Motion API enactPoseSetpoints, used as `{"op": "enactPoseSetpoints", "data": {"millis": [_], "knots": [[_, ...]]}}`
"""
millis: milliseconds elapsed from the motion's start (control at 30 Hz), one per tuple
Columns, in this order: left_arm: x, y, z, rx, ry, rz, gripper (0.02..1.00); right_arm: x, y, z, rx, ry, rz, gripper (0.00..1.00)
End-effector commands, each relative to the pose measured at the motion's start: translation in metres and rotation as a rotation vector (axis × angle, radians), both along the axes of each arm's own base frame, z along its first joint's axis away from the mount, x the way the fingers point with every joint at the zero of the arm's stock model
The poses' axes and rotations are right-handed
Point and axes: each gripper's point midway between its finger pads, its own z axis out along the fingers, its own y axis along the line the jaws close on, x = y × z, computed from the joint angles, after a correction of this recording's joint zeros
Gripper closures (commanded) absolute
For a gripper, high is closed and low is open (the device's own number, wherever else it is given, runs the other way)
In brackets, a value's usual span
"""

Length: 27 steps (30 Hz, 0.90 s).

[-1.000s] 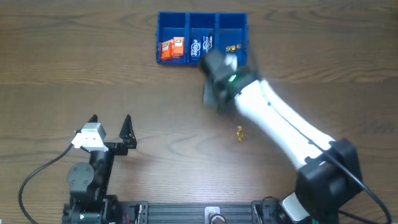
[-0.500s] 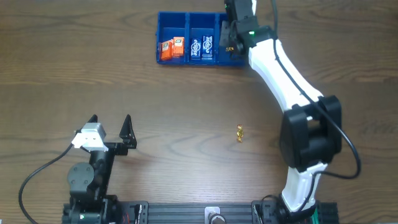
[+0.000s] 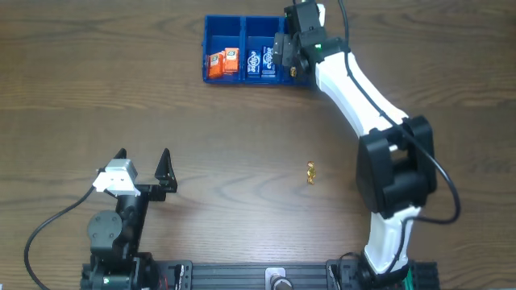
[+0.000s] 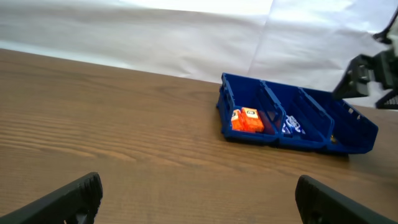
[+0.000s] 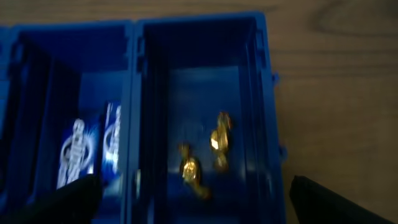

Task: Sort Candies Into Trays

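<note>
Hovering wide open and empty over the blue tray, your right gripper should pinch the stray gold candy, well apart from it, across its probably light, slippery middle.

1. Right gripper hangs over the blue plastic three-compartment tray, above its right-end compartment.
2. Below that gripper, in this compartment: a few gold foil-wrapped candies.
3. Next compartment over, the middle one: blue-wrapped candy packets.
4. Farthest compartment from the right gripper: orange candy packets.
5. Single gold foil-wrapped candy lies on the brown wooden table, well apart from the right gripper, toward the arm bases.
6. Left gripper: tray well ahead of it and off to its right.
</note>
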Motion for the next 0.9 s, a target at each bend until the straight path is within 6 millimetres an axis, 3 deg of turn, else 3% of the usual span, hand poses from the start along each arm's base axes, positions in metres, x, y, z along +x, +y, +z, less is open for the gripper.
{"op": "enactPoseSetpoints", "data": {"millis": [33,100,167,200,267,367,533,900], "knots": [[-0.001,-0.002,-0.016,0.006,0.047,-0.012,0.02,-0.067,0.006,0.062,-0.006,-0.075,0.05,0.001],[-0.001,-0.002,-0.016,0.006,0.047,-0.012,0.02,-0.1,0.005,0.052,-0.008,-0.032,0.061,0.003],[-0.001,-0.002,-0.016,0.006,0.047,-0.012,0.02,-0.148,0.002,0.021,0.001,0.095,0.072,0.003],[-0.001,-0.002,-0.016,0.006,0.047,-0.012,0.02,-0.177,0.002,-0.004,0.008,0.191,0.089,0.003],[-0.001,-0.002,-0.016,0.006,0.047,-0.012,0.02,-0.209,-0.002,-0.035,0.01,0.31,0.081,0.003],[-0.001,-0.002,-0.016,0.006,0.047,-0.012,0.02,-0.24,-0.016,-0.073,-0.019,0.432,0.043,0.003],[-0.001,-0.002,-0.016,0.006,0.047,-0.012,0.02,-0.262,-0.031,-0.099,-0.026,0.547,0.004,0.003],[-0.001,-0.002,-0.016,0.006,0.047,-0.012,0.02,-0.263,-0.026,-0.122,-0.022,0.601,0.0,0.036]]}}
